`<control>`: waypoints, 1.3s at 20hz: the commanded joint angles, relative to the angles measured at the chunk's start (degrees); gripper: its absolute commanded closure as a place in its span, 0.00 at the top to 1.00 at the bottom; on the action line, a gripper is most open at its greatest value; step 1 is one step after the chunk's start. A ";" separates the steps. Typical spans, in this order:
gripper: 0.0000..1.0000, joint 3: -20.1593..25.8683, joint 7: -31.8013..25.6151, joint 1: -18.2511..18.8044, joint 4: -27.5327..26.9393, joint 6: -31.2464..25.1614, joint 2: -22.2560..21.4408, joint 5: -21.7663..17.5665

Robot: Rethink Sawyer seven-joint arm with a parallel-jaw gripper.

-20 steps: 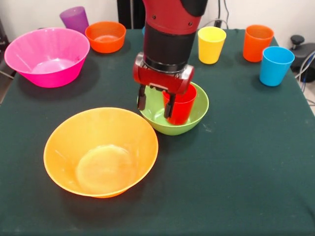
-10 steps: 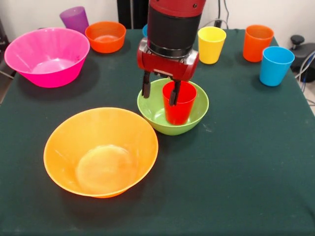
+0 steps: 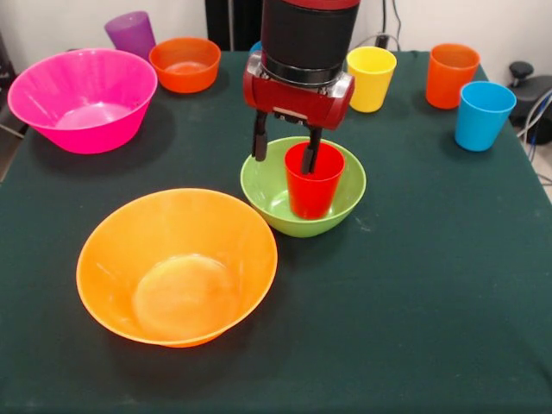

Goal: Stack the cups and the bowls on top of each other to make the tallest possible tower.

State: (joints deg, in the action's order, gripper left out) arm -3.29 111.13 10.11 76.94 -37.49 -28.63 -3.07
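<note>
A red cup (image 3: 312,185) stands upright inside the lime green bowl (image 3: 347,191) at the table's middle. My gripper (image 3: 284,162) hangs open just above them. Its fingers straddle the cup's left wall without holding it: one fingertip (image 3: 309,164) is over the cup's mouth, the other is outside it. The large yellow-orange bowl (image 3: 177,263) sits in front on the left. The pink bowl (image 3: 82,99), small orange bowl (image 3: 185,65) and purple cup (image 3: 131,33) are at the back left. The yellow cup (image 3: 370,78), orange cup (image 3: 451,75) and light blue cup (image 3: 482,115) are at the back right.
The dark green tablecloth (image 3: 414,293) covers the table. A sliver of blue (image 3: 255,50) shows behind my arm at the back. Cables and a black object (image 3: 528,82) lie past the table's right edge.
My gripper has risen straight up, away from the green bowl. The red cup has stayed standing in the bowl.
</note>
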 commanded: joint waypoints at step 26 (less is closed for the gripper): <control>1.00 8.26 -2.24 2.28 5.10 -6.84 0.65 -0.39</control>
State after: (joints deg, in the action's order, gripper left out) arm -0.79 111.13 11.51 79.45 -37.80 -28.70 -2.79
